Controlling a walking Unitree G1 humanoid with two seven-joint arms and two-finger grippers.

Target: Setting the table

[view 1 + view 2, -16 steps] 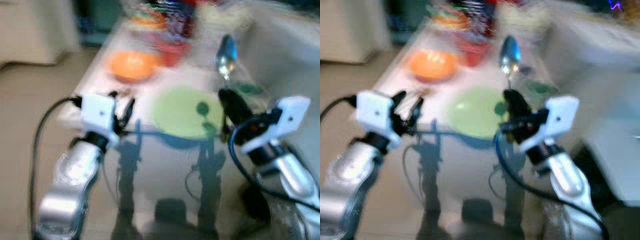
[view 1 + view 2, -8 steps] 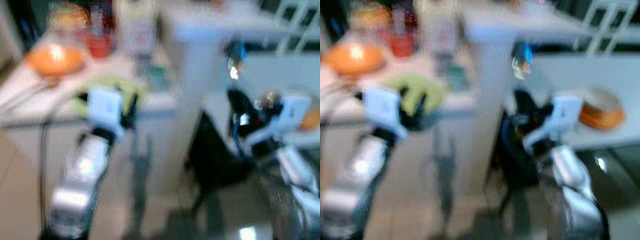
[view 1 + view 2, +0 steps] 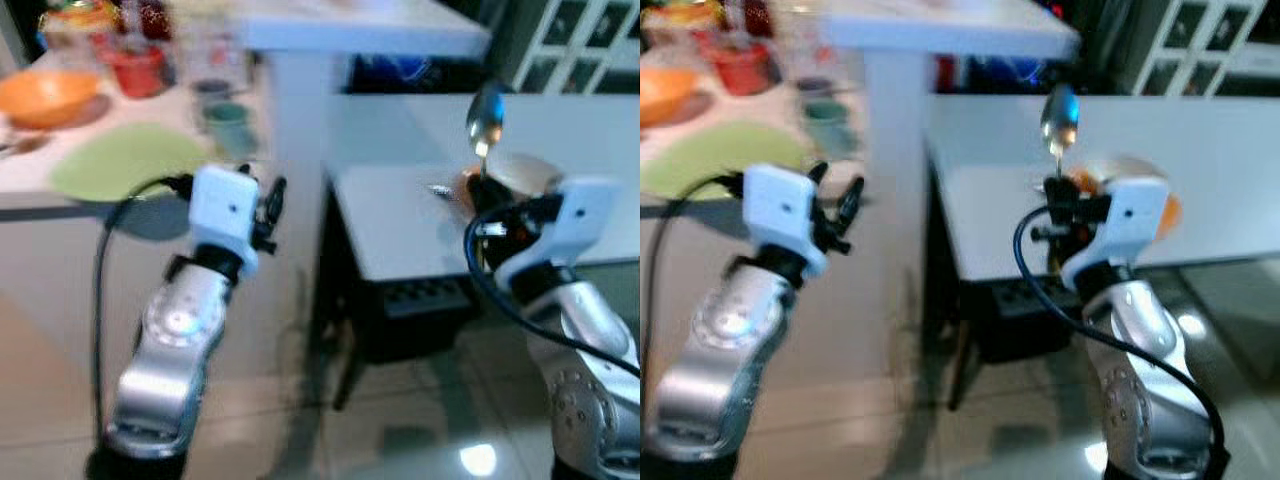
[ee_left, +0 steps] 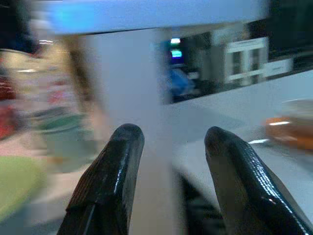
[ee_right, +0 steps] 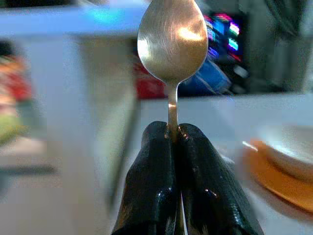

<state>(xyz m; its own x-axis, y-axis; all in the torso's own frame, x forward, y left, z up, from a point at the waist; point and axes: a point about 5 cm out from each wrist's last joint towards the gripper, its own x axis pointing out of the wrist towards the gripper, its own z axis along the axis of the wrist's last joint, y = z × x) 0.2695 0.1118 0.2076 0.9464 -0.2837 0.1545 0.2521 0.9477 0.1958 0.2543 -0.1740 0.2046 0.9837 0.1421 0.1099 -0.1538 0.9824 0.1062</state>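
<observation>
My right gripper [image 5: 172, 128] is shut on the handle of a metal spoon [image 5: 172, 39], which stands upright with its bowl up. In the head views the spoon [image 3: 487, 115] rises above the gripper [image 3: 483, 195], in front of a low white table [image 3: 400, 225]. On that table, just behind the gripper, sits an orange plate [image 5: 274, 181] carrying a white bowl [image 5: 288, 147]. My left gripper [image 4: 168, 134] is open with nothing between its fingers. It is held up near the edge of the counter at the left [image 3: 270, 205].
The counter [image 3: 30, 195] on the left carries a green plate [image 3: 125, 160], an orange bowl [image 3: 45, 95], a red cup [image 3: 135, 70] and a teal cup [image 3: 230, 125]. A white pillar [image 3: 300, 100] stands between counter and table. A dark box [image 3: 410, 310] sits under the table.
The whole view has swung to the right, from the counter with the green plate to the low white table. The spoon stays upright in my right gripper; my left gripper stays open.
</observation>
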